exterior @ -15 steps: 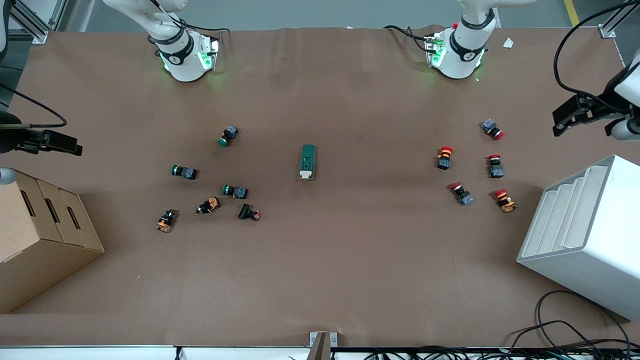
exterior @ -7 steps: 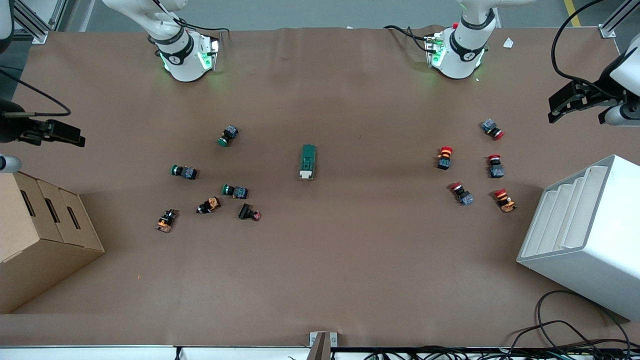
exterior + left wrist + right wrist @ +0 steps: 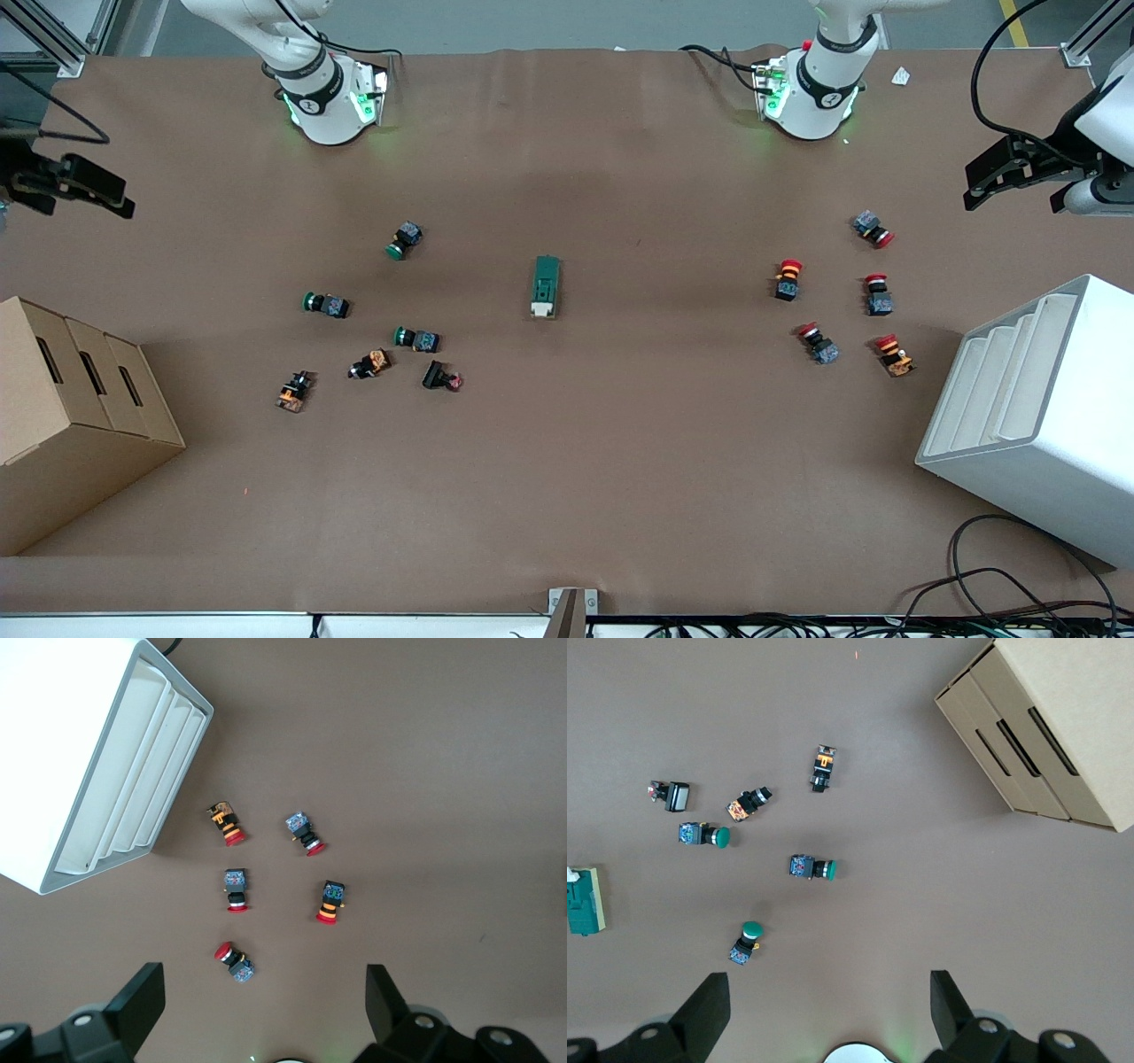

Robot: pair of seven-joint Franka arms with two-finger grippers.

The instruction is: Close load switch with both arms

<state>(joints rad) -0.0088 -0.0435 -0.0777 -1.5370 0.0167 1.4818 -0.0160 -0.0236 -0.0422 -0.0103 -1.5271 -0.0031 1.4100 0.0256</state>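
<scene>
Lying alone at the middle of the worktop [image 3: 567, 496], the load switch [image 3: 547, 286] has its long axis running toward the front camera, with the white toggle at the nearer end, between the green push-buttons [image 3: 414, 338] and the red push-buttons [image 3: 788, 278]. Both pincers hang high with fingers spread wide and empty: the left pincer [image 3: 1019, 173] over the left arm's end of the worktop beside the white rack [image 3: 1036, 408], the right pincer [image 3: 75, 182] over the right arm's end above the cardboard box [image 3: 71, 416]. I judge both are about equally distant, so each must travel inward toward the centre.

Matt brown table cover [image 3: 620, 461], perhaps paper; plain cardboard box [image 3: 62, 416]; smooth white bin [image 3: 1063, 443]
</scene>
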